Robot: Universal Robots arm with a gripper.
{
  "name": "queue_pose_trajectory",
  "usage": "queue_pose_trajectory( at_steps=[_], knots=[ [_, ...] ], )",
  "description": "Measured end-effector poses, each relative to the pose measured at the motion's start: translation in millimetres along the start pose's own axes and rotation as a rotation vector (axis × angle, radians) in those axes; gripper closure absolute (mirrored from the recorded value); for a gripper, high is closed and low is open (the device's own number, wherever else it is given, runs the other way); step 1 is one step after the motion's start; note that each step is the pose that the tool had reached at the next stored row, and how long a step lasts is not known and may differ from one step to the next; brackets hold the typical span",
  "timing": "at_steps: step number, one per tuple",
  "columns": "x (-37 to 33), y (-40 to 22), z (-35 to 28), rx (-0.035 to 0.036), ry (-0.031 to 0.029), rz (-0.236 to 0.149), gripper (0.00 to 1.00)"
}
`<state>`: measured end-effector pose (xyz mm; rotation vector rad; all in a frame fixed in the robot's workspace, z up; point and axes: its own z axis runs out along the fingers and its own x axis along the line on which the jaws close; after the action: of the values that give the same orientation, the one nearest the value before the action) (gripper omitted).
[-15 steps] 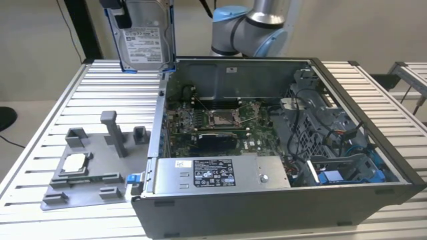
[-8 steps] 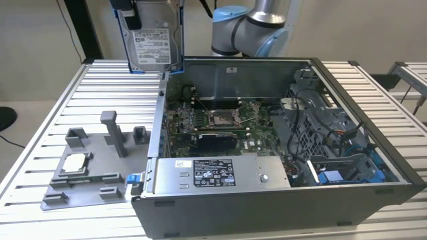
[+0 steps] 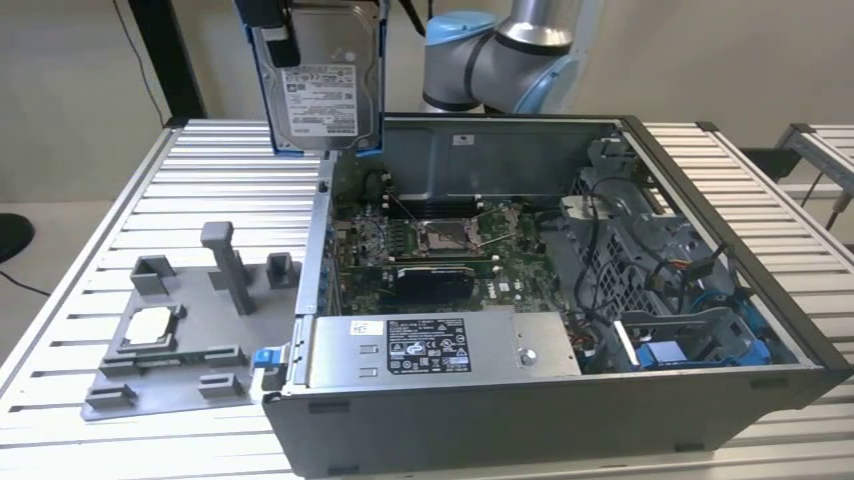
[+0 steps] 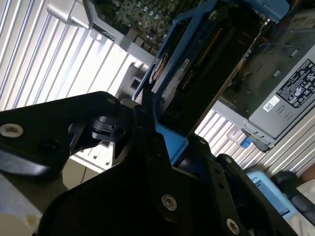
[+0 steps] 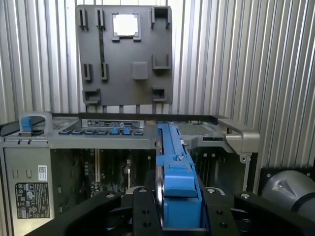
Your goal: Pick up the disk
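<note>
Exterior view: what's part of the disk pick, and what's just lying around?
In the job:
the disk, held upright, clear of the table
the gripper, shut on the disk's blue-framed edge

Lying about:
open computer case
grey labelled box inside the case
grey fixture plate on the table
square silver chip on that plate

An open computer case [image 3: 534, 430] stands on the slatted table [image 3: 107, 200]. A fixture plate [image 3: 200, 360] lies just beside it on the exterior view's left, with a chip [image 3: 147, 328] in one of its recesses. Inside the case the power supply [image 3: 427, 345] sits nearest, the motherboard [image 3: 441, 235] behind it and the drive cage [image 3: 681, 340] to the right. The disk [image 3: 324, 90] hangs upright above the case's far left corner, clamped between the fingers of the gripper [image 5: 178, 201]. The arm [image 3: 501, 50] stands behind the case.
</note>
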<state>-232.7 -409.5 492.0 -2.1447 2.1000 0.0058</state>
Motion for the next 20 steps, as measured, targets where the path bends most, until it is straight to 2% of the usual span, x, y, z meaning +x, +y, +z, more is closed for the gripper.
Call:
queue_pose_trajectory(
  at_steps=[6, 11, 20],
  knots=[
    [10.2, -15.3, 0.5, -0.0041, 0.0000, 0.000, 1.00],
    [17.1, -30.9, 1.4, -0.0077, -0.0001, 0.001, 1.00],
    [22.1, -70.2, 4.8, -0.0146, -0.0002, 0.002, 1.00]
  ],
)
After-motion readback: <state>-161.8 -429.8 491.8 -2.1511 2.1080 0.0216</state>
